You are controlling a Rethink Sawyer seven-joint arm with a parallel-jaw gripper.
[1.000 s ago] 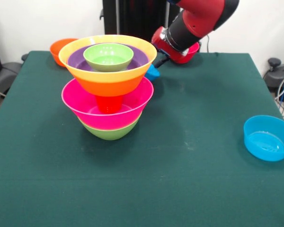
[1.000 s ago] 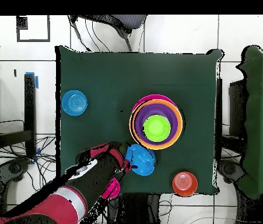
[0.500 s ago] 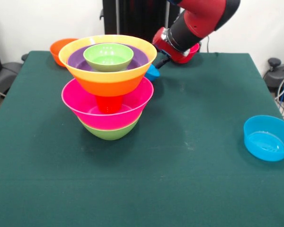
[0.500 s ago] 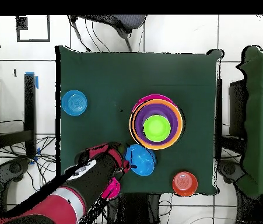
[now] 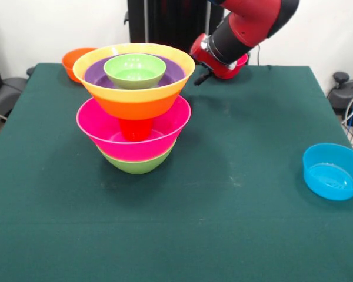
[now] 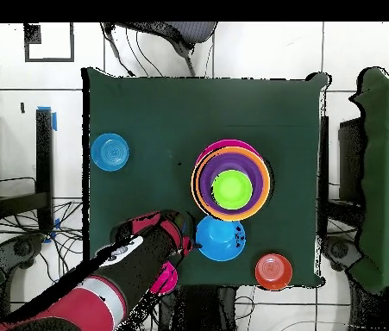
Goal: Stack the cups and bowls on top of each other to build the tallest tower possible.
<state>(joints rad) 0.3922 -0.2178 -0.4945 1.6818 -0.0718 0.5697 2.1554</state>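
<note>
Bowls are what this job turns on, and 1 of them, a medium blue bowl (image 6: 222, 239), sits right at the tip of the gripper (image 6: 189, 246), touching it or nearly so. I cannot tell from either view whether the gripper is wide, narrow or already holding that rim. In the front view this bowl is hidden behind the tower, so I cannot tell either whether it is on the cloth or lifted off it.

Just beside it stands the tower (image 5: 135, 111). A green bowl (image 5: 136, 165) is lowest, with a pink bowl (image 5: 100, 132) nested in it. The red cup (image 5: 135, 128) stands in the pink bowl and carries the large orange bowl (image 5: 135, 97), which holds a purple bowl (image 5: 97, 73) and a small green bowl (image 5: 135, 69).

Further out, a small orange bowl (image 5: 73, 57) lies at the far left of the table (image 5: 235, 223), and a 2nd blue bowl (image 5: 332, 171) at the near right, well apart from everything.

These bowls look light, stiff and glossy – likely slippery. The thin rim seems the only place to take hold, pinched across the wall. The tower rests on 1 narrow cup, so a sideways nudge could tip its upper half – set anything down from straight above.
</note>
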